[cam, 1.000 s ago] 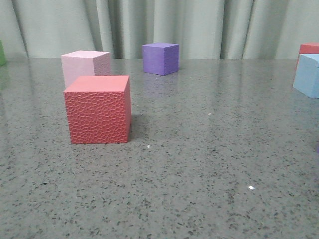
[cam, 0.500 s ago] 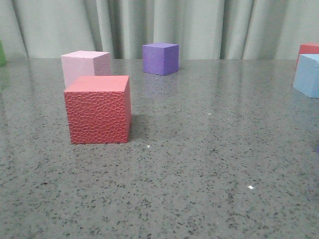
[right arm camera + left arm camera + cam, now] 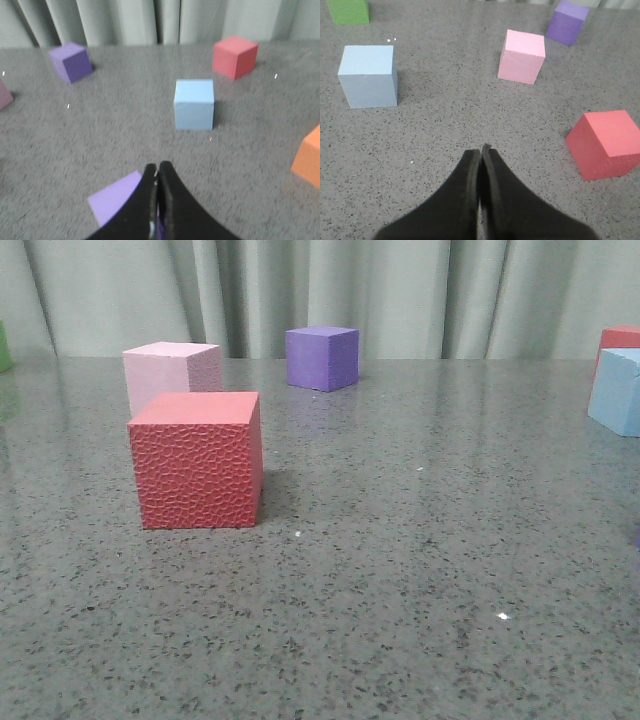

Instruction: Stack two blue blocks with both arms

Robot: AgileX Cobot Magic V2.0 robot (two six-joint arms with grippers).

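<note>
One blue block [image 3: 368,75] stands on the table in the left wrist view, ahead of my left gripper [image 3: 481,150] and off to one side. The left gripper is shut and empty, well short of the block. The other blue block [image 3: 194,104] shows in the right wrist view, ahead of my right gripper [image 3: 157,166], which is also shut with nothing held. That block [image 3: 618,390] is cut by the right edge of the front view. Neither gripper shows in the front view.
A red cube [image 3: 197,459], a pink cube [image 3: 170,372] and a dark purple cube [image 3: 322,357] stand on the speckled table [image 3: 400,570]. A green cube [image 3: 348,10] lies beyond the left block. Near the right gripper are a lilac cube [image 3: 117,202], an orange cube [image 3: 307,157] and another red cube [image 3: 234,56].
</note>
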